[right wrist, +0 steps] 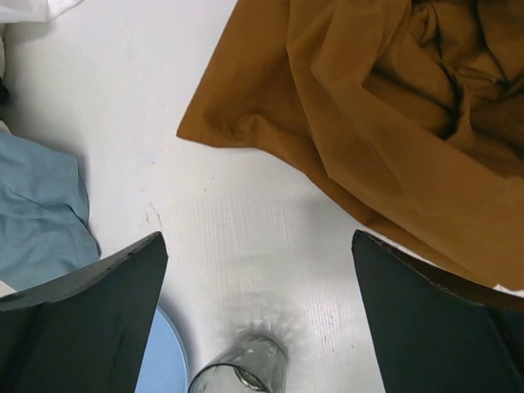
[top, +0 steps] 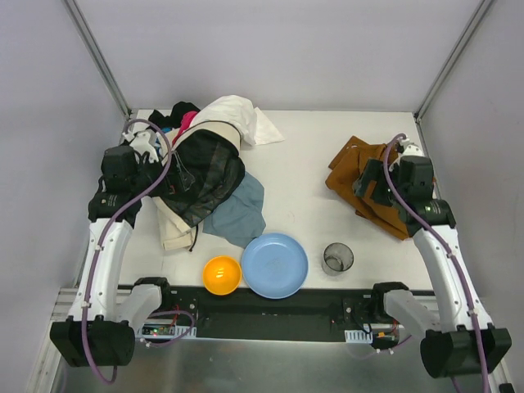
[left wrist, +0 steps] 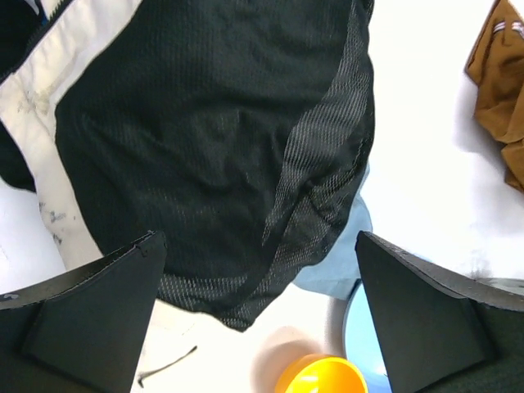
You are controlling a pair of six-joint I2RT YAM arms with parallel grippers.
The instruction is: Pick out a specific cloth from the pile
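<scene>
cloth (top: 370, 187): rust-brown and crumpled, lying at the right of the top view, well apart from the pile. Its far part is hidden under the right arm's wrist.
pile (top: 205, 172): sits at the upper left of the top view. A black mesh garment (left wrist: 221, 139) is on top, with cream, white and pink bits poking out and a blue-grey cloth (top: 239, 214) spilling toward the bottom.
right gripper (right wrist: 258, 246): jaws spread wide with nothing between them. It hangs well above the cloth, so nothing is snagged.
left gripper (left wrist: 255, 262): also wide open and empty, moving above the black garment and touching none of it as far as the wrist view shows.
why it sits like this: the cloth is alone on its own side, so it looks like the sorting is basically done. Both open hands fit that.
dishes: the plate (top: 275, 264), bowl (top: 222, 275) and glass (top: 337, 257) line the bottom edge, out of the fabric's way.
watch out: the glass is near the cloth's lower corner, so a low sweep there could tip it.
</scene>
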